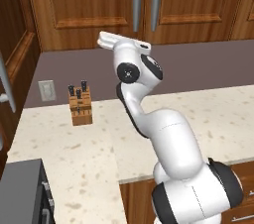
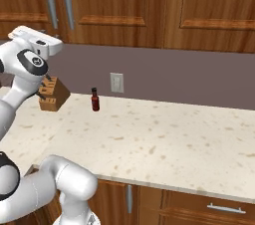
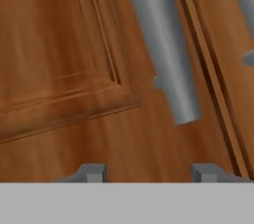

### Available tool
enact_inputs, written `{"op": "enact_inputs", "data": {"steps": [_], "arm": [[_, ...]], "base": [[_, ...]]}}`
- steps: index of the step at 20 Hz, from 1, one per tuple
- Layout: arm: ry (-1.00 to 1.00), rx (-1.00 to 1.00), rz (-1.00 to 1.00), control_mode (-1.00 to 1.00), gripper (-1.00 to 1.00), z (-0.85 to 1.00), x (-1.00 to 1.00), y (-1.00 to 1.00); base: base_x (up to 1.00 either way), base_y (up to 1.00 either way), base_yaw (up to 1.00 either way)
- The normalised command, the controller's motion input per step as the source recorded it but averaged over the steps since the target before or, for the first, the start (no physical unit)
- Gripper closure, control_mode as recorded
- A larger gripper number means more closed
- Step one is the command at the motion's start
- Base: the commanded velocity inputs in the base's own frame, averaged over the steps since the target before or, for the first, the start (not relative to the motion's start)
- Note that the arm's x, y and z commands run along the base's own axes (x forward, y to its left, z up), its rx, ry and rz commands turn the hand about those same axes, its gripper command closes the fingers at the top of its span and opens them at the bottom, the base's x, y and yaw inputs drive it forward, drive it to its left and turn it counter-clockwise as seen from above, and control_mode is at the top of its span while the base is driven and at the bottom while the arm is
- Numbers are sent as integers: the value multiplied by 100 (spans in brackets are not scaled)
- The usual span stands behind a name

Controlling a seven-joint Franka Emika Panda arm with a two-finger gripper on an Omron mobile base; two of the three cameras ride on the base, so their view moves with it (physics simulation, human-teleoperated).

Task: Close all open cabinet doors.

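Two tall reddish-brown cabinet doors (image 1: 84,5) (image 1: 198,0) hang above the counter, their long silver bar handles (image 1: 137,0) side by side at the seam. Both look flush with the cabinet front. My white hand (image 1: 124,44) is raised just below and in front of them. In the hand view the left door's raised panel (image 3: 59,44) and the lower end of its handle (image 3: 168,59) are close ahead. My gripper (image 3: 148,172) is open, its fingertips (image 3: 92,172) apart with nothing between them. Another door with a handle (image 1: 6,84) stands at the far left; I cannot tell if it is open.
A wooden knife block (image 1: 80,104) stands at the back of the speckled counter (image 1: 74,153), beside a wall outlet (image 1: 47,90). A small dark red bottle (image 2: 94,99) stands near another outlet (image 2: 116,82). A dark stove (image 1: 20,193) sits at the lower left. Drawer fronts (image 2: 224,209) run below the counter.
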Motion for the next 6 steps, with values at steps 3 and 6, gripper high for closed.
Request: {"op": "enact_inputs", "data": {"steps": [3,6], "arm": [[2,0,3,-100,-100,0,4,0],[9,0,0,-100,-100,0,-11,-6]], "base": [[0,0,0],[0,0,0]]}}
